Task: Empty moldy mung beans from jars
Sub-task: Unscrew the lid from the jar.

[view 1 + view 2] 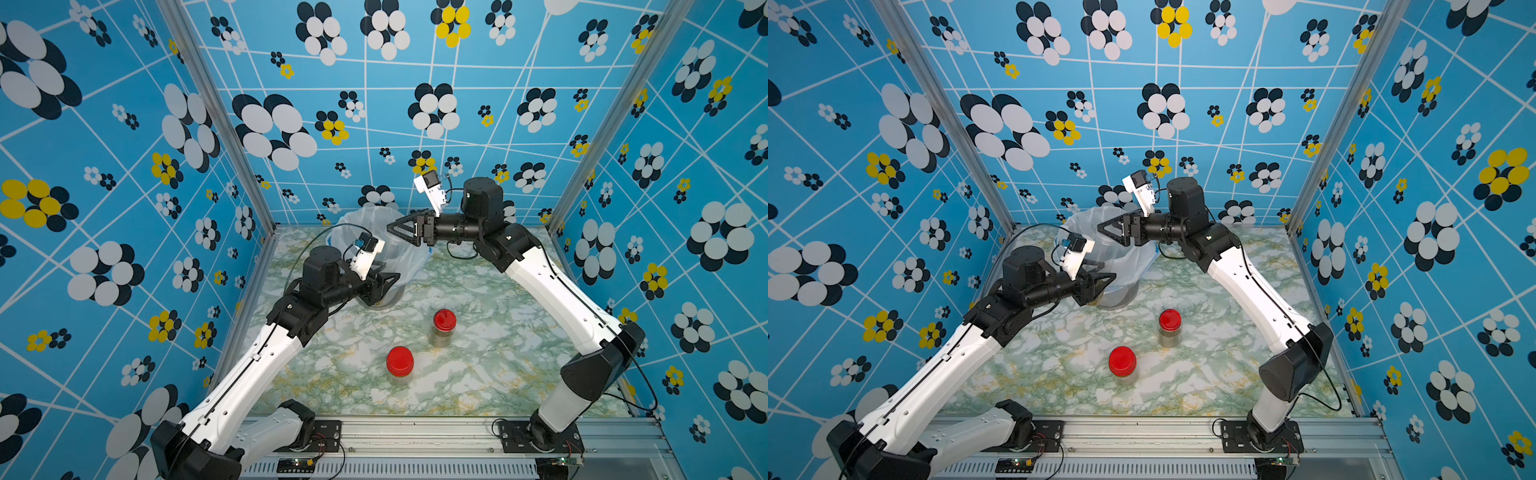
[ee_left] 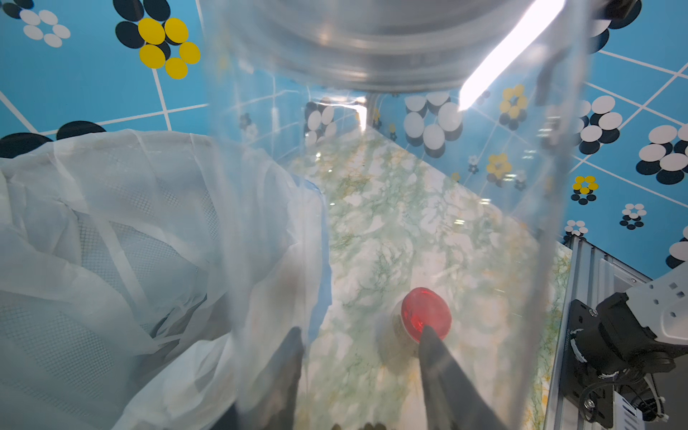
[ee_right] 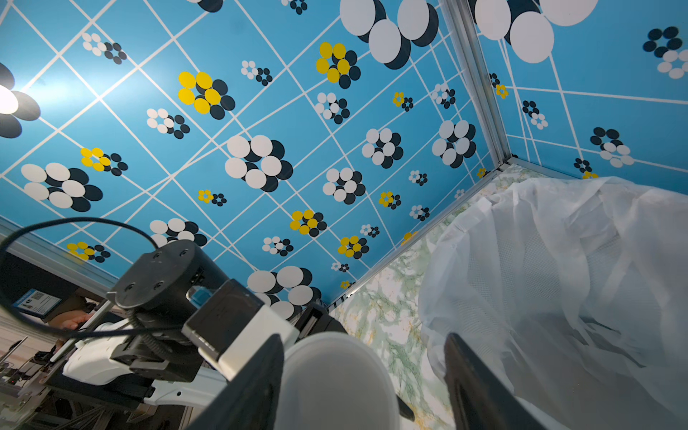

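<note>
The step in hand looks like uncapping. The left tool (image 2: 360, 331) is clamped on the tall, narrow, clear plastic jar (image 2: 391, 186), which it holds at the 6 o'clock edge of the large bin lined with a white plastic bag (image 1: 353, 220). The right tool (image 3: 363, 337), reaching in from 3 o'clock, straddles a round white cap (image 3: 335, 379), apparently this jar's. A gap shows beside one finger, so it does not grip yet.

The next move calls for a firm pinch on the cap and a twist while the left tool holds steady, then tipping the jar over the bin.

Olive-green mung beans (image 1: 441, 337) show in a short, clear, red-lidded jar (image 1: 444, 328) near the centre of the marbled desk (image 1: 498, 353). A second such jar (image 1: 400, 365) stands at its 7 o'clock.
</note>
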Available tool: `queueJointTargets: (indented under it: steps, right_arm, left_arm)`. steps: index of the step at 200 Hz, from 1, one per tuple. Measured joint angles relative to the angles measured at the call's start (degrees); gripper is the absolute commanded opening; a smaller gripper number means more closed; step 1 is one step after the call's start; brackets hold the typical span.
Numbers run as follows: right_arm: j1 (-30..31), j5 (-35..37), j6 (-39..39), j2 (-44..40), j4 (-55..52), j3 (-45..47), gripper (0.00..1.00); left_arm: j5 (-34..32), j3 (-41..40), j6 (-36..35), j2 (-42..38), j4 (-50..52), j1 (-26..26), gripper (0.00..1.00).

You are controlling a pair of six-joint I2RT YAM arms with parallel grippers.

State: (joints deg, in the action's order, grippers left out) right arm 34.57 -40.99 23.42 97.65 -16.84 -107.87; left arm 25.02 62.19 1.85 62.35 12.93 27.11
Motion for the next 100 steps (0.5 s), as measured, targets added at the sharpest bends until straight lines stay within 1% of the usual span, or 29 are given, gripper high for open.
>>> queueJointTargets:
  steps: [23, 55, 100]
  right_arm:
    - [-0.07, -0.17, 0.2, 0.02, 0.22, 0.0, 0.76]
    - [-0.11, -1.14, 1.36, 0.02, 1.33, 0.15, 0.77]
    - [-0.11, -2.38, 5.22, 0.02, 5.66, 2.4, 0.78]
  left_arm:
    - [0.02, 0.0, 0.04, 0.0, -0.15, 0.0, 0.19]
    - [0.17, 0.0, 0.07, 0.13, -0.85, -0.04, 0.19]
    - [0.48, 0.0, 0.07, 0.87, -1.14, -0.04, 0.19]
